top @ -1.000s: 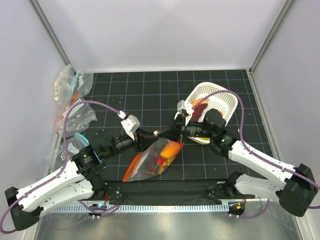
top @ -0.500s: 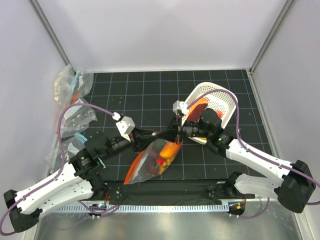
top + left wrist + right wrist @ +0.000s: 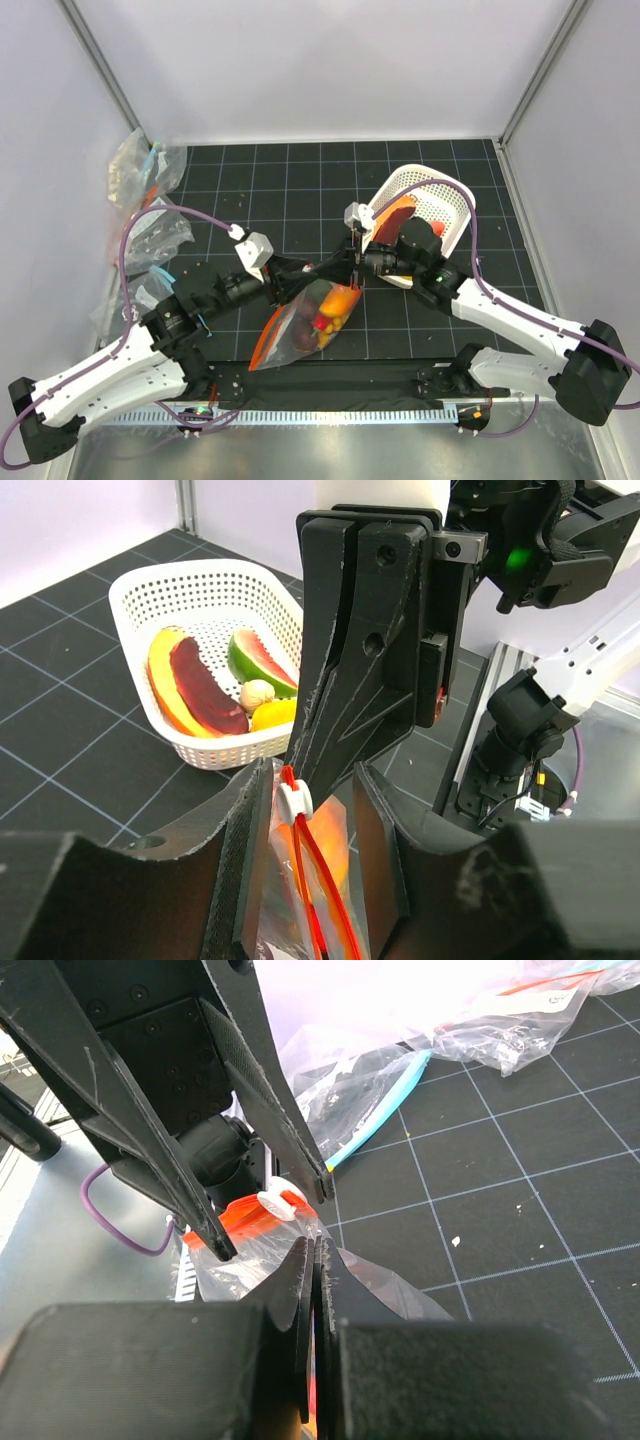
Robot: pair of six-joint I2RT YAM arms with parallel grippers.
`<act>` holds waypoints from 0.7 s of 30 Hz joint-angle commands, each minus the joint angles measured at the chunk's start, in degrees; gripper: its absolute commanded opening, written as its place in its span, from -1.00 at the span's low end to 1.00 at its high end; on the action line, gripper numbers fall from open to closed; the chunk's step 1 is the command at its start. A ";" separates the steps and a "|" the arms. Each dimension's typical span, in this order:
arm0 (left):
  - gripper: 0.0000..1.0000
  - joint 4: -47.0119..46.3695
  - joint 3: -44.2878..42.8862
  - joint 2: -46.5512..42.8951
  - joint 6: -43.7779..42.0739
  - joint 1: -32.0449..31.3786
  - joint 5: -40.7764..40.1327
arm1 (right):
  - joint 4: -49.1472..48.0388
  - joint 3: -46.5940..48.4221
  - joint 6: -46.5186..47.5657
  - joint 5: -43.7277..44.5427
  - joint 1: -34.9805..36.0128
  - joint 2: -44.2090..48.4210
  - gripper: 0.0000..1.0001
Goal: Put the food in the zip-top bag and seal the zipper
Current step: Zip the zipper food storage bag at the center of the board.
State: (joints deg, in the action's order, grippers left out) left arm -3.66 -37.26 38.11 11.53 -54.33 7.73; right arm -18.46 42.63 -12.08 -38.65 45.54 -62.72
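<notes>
The zip-top bag (image 3: 300,330), a clear thin pouch left of and nearer than the white lattice basket (image 3: 456,198), holds red, orange and yellow food (image 3: 335,305). From the left wrist, the left gripper (image 3: 305,865) stands with fingers apart around the red-orange zipper (image 3: 312,875) and its white slider (image 3: 292,800), and the basket beyond holds more glossy food. From the right wrist, the right gripper (image 3: 315,1260) is pressed together on the bag's clear film.

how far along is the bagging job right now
Done: several foods sit in the bag. In hand: sealing; the right jaws pinch the bag's end while the left jaws straddle the slider. Left: running the zipper shut; more pieces lie in the basket.
</notes>
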 commanded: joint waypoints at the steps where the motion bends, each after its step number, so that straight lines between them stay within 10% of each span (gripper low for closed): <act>1: -0.17 -2.40 -0.19 0.21 -0.28 -0.08 0.01 | -1.67 2.28 0.74 0.51 0.34 1.37 -0.98; 10: -0.98 -0.47 -0.54 -0.31 -0.10 -0.08 -2.45 | -2.20 1.75 0.83 0.77 0.34 2.25 -0.98; 21: -0.96 0.23 -0.80 0.65 0.86 -0.08 -2.28 | -4.48 -0.71 0.65 4.90 0.34 5.67 -0.98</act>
State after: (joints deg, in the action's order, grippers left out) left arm -3.55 -37.26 38.50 11.86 -54.33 5.61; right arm -17.93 42.11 -12.10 -36.25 45.67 -60.14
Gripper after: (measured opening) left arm 0.053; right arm 0.031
